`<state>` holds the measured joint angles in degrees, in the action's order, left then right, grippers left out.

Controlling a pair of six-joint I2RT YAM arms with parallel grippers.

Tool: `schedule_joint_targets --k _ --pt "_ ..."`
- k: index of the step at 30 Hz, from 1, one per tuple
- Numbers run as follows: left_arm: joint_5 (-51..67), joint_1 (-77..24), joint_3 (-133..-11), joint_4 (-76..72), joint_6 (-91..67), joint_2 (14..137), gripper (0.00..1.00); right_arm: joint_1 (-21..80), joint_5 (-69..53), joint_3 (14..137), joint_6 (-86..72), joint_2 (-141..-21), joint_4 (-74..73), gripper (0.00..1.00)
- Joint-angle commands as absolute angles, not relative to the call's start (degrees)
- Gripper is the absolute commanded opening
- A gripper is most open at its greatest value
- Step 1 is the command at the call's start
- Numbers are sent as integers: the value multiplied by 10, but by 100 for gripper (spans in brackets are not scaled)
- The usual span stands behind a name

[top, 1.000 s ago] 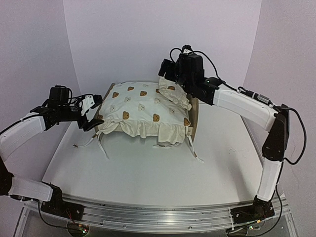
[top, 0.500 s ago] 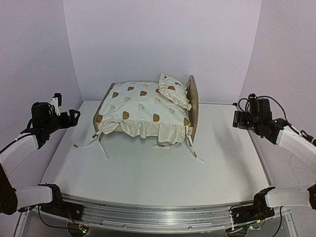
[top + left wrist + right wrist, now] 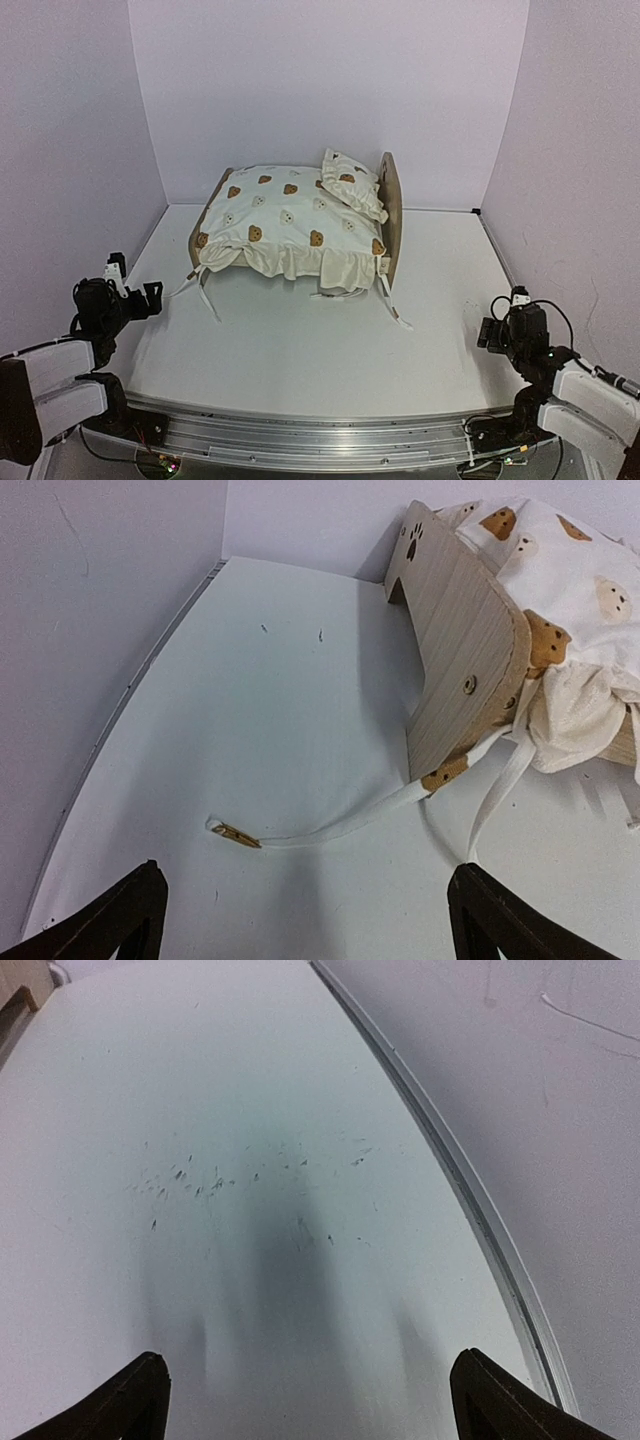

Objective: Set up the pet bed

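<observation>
The pet bed point(image 3: 300, 225) stands at the middle back of the table, a light-wood frame with rounded end boards. The cream bear-print duvet point(image 3: 283, 222) lies over it and the pillow point(image 3: 352, 184) rests against the right end board. Tie strings point(image 3: 392, 305) trail onto the table. In the left wrist view the left end board point(image 3: 460, 660) and a string with a tan tip point(image 3: 330, 825) show. My left gripper point(image 3: 135, 295) is open and empty at the near left edge. My right gripper point(image 3: 500, 330) is open and empty at the near right edge. The striped base is hidden.
The white table point(image 3: 300, 350) has a raised rim along its right side point(image 3: 450, 1170) and left side point(image 3: 130, 680). Purple walls close in at the left, back and right. Small dark marks speckle the table surface point(image 3: 190, 1175).
Both arms have drawn back from the bed to the near corners of the table and lowered. The bed, duvet and pillow have not moved.
</observation>
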<state>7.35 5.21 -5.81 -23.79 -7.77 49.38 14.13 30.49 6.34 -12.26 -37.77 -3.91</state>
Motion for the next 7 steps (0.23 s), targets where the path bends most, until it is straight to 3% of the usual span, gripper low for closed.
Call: schedule_joint_targets --k 1,7 --pt "84 58 -61 -282 -75 480 100 139 348 9 -140 -295 64 98" --pt "93 62 -65 -273 -81 483 100 140 349 -35 -148 -252 64 98"
